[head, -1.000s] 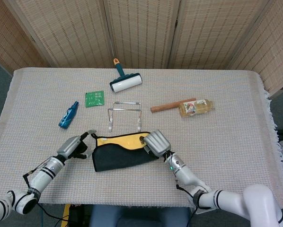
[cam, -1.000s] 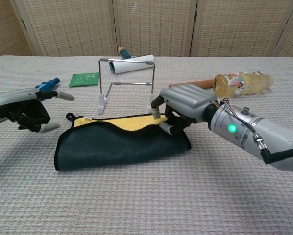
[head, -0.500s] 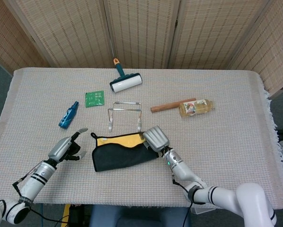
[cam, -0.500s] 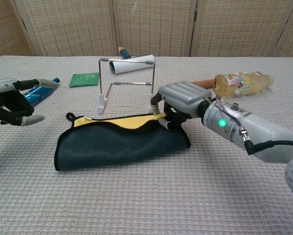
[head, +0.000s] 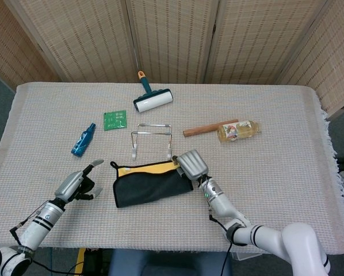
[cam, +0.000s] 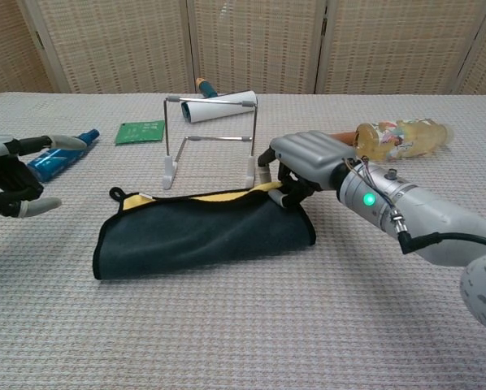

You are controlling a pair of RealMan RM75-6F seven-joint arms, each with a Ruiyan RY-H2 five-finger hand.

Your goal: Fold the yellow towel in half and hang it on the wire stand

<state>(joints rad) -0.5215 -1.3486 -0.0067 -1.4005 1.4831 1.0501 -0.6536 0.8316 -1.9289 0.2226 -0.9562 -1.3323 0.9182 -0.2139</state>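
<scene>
The towel (head: 151, 184) (cam: 202, 231) lies folded on the table, its dark side up and a thin yellow strip showing along its far edge. My right hand (head: 190, 165) (cam: 304, 166) sits at the towel's far right corner, fingers curled down and pinching that edge. My left hand (head: 74, 185) (cam: 11, 175) hovers well left of the towel with fingers apart, holding nothing. The wire stand (head: 152, 138) (cam: 210, 142) stands upright just behind the towel, bare.
A lint roller (head: 152, 99) (cam: 219, 104) lies behind the stand. A green packet and a blue bottle (head: 83, 140) (cam: 60, 154) are at the left. A wooden stick (head: 209, 127) and a drink bottle (head: 238, 130) (cam: 401, 134) lie at the right.
My left hand has drawn back leftward, away from the towel. My right hand has carried the towel's corner farther back, so the dark layer covers more of the yellow.
</scene>
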